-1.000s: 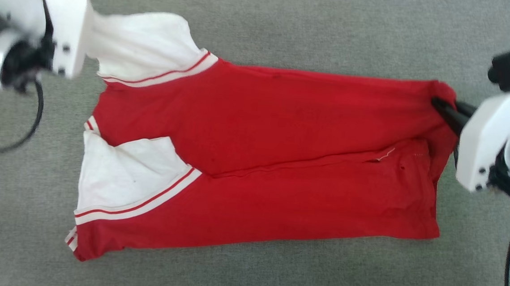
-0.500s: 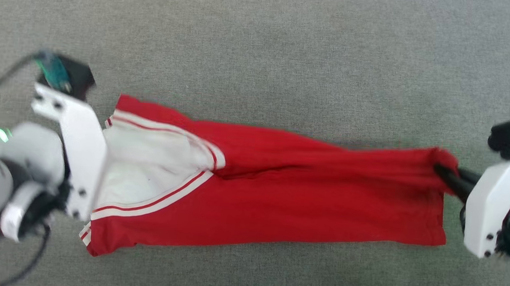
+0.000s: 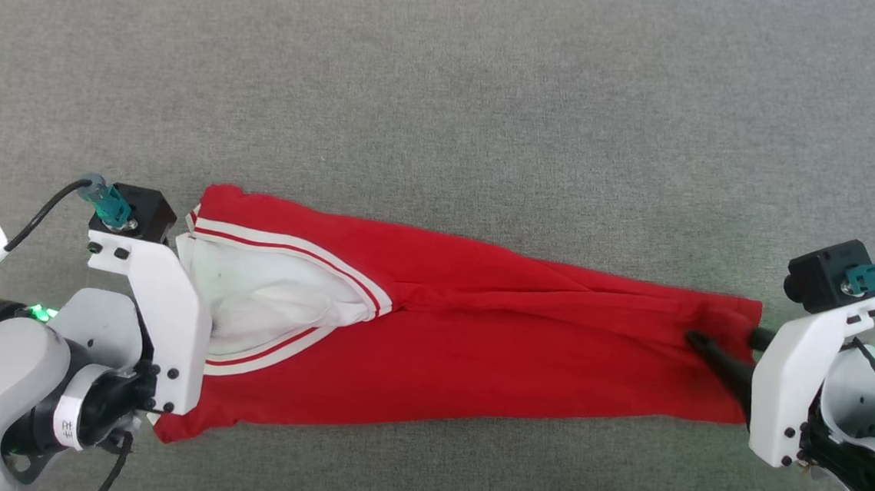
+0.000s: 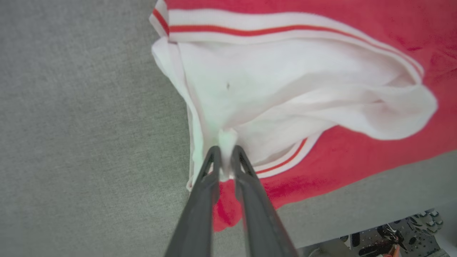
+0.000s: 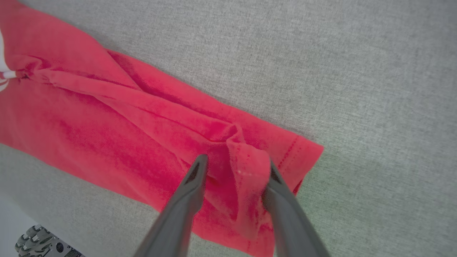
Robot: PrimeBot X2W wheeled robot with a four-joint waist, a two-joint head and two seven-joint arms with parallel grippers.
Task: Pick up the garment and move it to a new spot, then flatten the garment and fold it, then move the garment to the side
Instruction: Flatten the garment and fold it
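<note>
The garment (image 3: 476, 348) is a red shirt lying on the grey surface as a long narrow strip, folded lengthwise, with its white striped sleeve end at the left. My left gripper (image 4: 225, 151) is shut on a pinch of white sleeve cloth (image 4: 285, 82) at the strip's left end; in the head view its fingers hide behind the white wrist mount (image 3: 163, 311). My right gripper (image 3: 723, 339) lies over the red hem corner at the right end. Its fingers stand apart, and a loose fold of red cloth (image 5: 246, 160) sits between them against the right finger.
Grey fabric-covered surface (image 3: 446, 123) stretches all round the shirt, with wide room beyond it. The surface's near edge and the robot's base (image 4: 392, 239) show at the bottom of the left wrist view. A wheel part (image 5: 39, 242) shows in the right wrist view.
Both grippers carried the shirt's far edge over toward the near edge, turning the spread shirt into a narrow strip. The right gripper's fingers, shut on the hem before, have parted.
</note>
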